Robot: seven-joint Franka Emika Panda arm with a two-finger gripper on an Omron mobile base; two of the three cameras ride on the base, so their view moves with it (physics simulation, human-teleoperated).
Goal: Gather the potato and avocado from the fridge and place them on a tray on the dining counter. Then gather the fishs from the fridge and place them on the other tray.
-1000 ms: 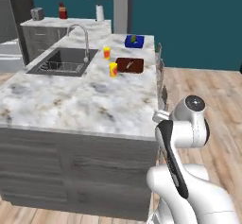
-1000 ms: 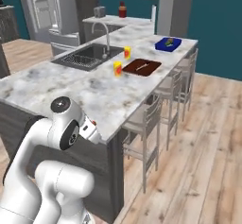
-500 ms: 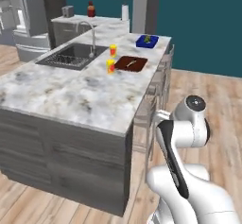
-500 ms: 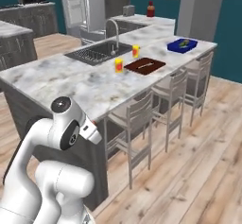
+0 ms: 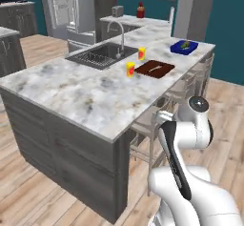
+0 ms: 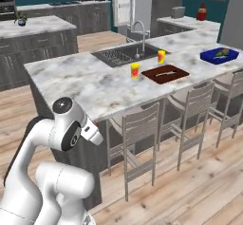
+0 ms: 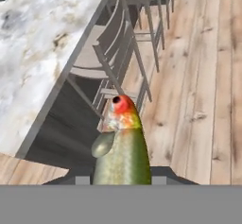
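In the hand view my gripper is shut on a grey-green fish with a reddish head; the fingers are hidden behind it. It hangs beside the dining counter, above the floor near a stool. The dark reddish-brown tray lies on the counter with a slender fish on it. Farther along sits the blue tray, holding a green avocado and a brownish potato. The grey fridge stands behind.
Two orange-yellow cups stand between the sink with its faucet and the brown tray. Grey stools line the counter's near side over wooden floor. A second counter stands at the left.
The whole picture has shifted: the base has driven around the counter, which now shows more from its long side. The arm keeps the same pose with the fish.
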